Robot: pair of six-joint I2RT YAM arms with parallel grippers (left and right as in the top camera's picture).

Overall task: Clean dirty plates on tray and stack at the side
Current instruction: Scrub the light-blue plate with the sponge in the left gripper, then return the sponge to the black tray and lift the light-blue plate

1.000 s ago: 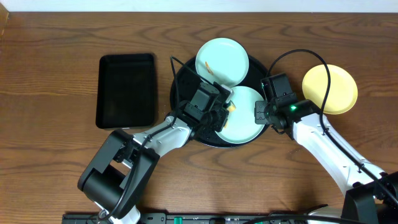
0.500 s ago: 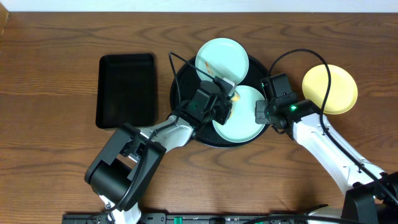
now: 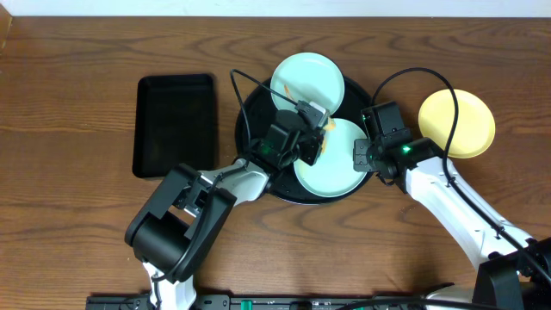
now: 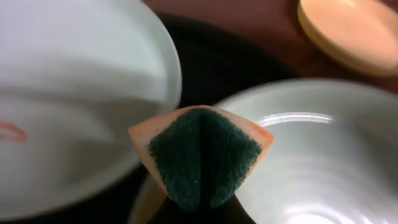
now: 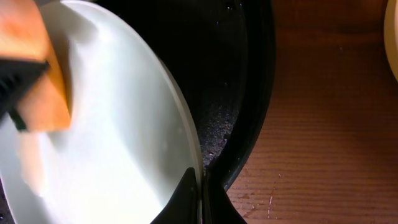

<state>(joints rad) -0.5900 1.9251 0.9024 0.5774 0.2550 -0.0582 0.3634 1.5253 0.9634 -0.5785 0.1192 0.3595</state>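
Observation:
One mint-blue plate sits on the round black tray (image 3: 254, 120); a nearer one is held up above it. The near plate (image 3: 336, 164) is gripped at its right rim by my right gripper (image 3: 362, 155), shut on the rim (image 5: 198, 186). My left gripper (image 3: 312, 138) is shut on a sponge (image 4: 202, 152), orange with a green scouring face, held at the near plate's upper left edge; the sponge also shows in the right wrist view (image 5: 37, 74). The far plate (image 3: 307, 82) has orange smears (image 4: 12, 132). The yellow plate (image 3: 456, 123) lies on the bare wood to the right.
A rectangular black tray (image 3: 175, 123) lies left of the round tray. Cables arc over the round tray's left edge (image 3: 237, 86) and above my right wrist (image 3: 413, 76). The table's far edge runs along the top.
My left gripper with the sponge has moved up and to the right, from the near plate's left part to its upper left edge. The right gripper and plates have not moved.

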